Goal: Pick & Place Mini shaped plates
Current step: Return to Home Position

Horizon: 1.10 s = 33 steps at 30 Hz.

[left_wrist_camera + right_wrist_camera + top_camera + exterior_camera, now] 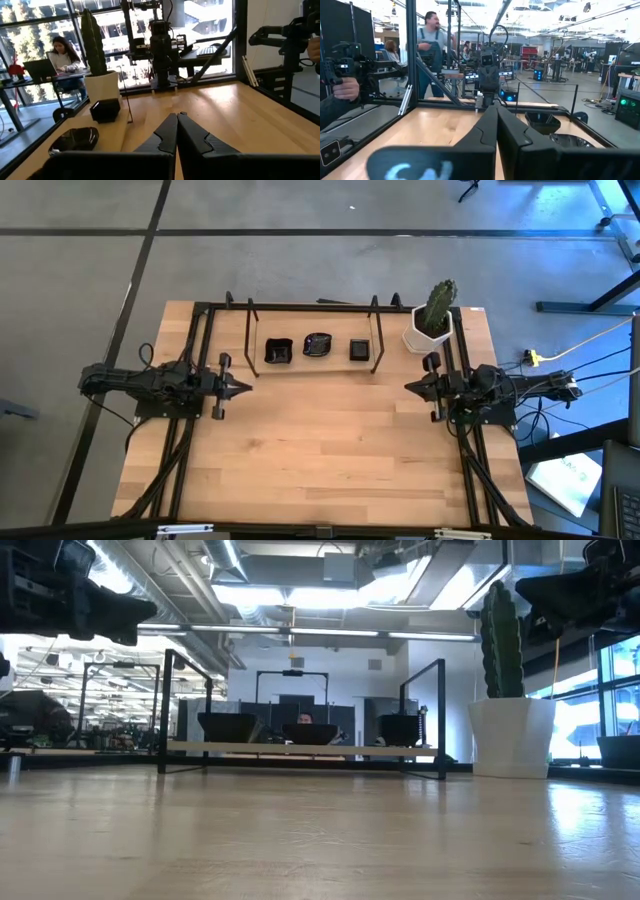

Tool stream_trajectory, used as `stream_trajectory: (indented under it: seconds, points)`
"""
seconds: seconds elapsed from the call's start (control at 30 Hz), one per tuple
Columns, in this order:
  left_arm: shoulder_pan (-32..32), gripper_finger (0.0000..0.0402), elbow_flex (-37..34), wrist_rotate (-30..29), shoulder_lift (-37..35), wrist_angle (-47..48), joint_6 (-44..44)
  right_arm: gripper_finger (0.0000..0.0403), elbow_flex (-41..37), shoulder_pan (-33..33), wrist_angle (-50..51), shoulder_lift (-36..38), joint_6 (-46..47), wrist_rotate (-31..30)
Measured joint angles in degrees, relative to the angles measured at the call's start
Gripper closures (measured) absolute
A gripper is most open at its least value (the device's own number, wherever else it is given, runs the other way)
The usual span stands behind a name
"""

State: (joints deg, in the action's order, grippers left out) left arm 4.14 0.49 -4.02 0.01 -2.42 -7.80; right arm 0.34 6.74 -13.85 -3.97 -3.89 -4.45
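**Desk:** Where do the mini shaped plates [318, 345] sit?

**Photographer:** They sit in three glossy black stacks in a row on the low wire-framed shelf [339, 362] at the far edge of the counter [320, 450]. There is a squarish stack on the left, a wavy-rimmed one in the middle and a small square one nearest the white pot [426, 338] with its cactus [438, 305].

**Desk:** And the arms?

**Photographer:** The left gripper [243, 388] hangs above the counter near the shelf's left front corner, fingers pressed together and holding nothing. The right gripper [409, 387] faces it near the right corner, likewise pressed together and empty. A person [62, 55] sits at a laptop beyond the counter.
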Motion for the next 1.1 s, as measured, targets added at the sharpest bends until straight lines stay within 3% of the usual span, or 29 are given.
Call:
stream_trajectory:
  seconds: [1.1]
  points:
    - [0.00, 0.0398, 0.00, -2.09, -0.02, 0.72, 1.06, 0.0384, 0.07, 0.00, 12.01, -0.02, 0.42, -0.93]
